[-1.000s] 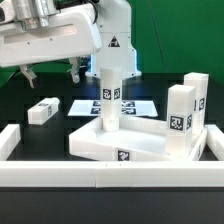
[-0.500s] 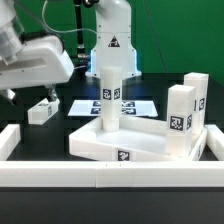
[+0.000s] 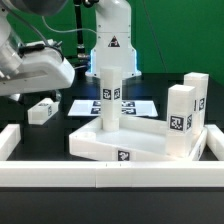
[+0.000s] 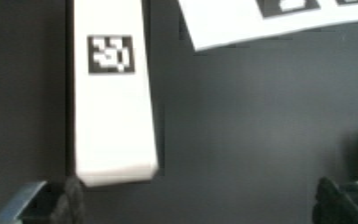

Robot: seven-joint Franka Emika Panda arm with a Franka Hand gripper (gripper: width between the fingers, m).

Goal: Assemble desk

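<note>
The desk panel (image 3: 140, 143) is a large white tray with a raised rim and a small tag on its front. One white leg post (image 3: 110, 95) stands upright in it. Two more tagged leg posts (image 3: 180, 122) stand at the panel's right side. A fourth leg post (image 3: 42, 110) lies loose on the dark table at the exterior view's left; it also shows in the wrist view (image 4: 114, 110) with its tag up. My gripper (image 3: 25, 95) hovers above and just beside this lying post. In the wrist view the gripper (image 4: 202, 200) is open and empty, with the post's end near one finger (image 4: 51, 202).
A long low white rail (image 3: 110, 177) with L-shaped ends runs along the front. The marker board (image 3: 135, 105) lies behind the panel, and its corner shows in the wrist view (image 4: 282, 25). The robot base (image 3: 112, 45) stands at the back.
The arm has swung to the exterior view's left and come lower, from above the table's back left toward the lying leg post. The parts have not moved.
</note>
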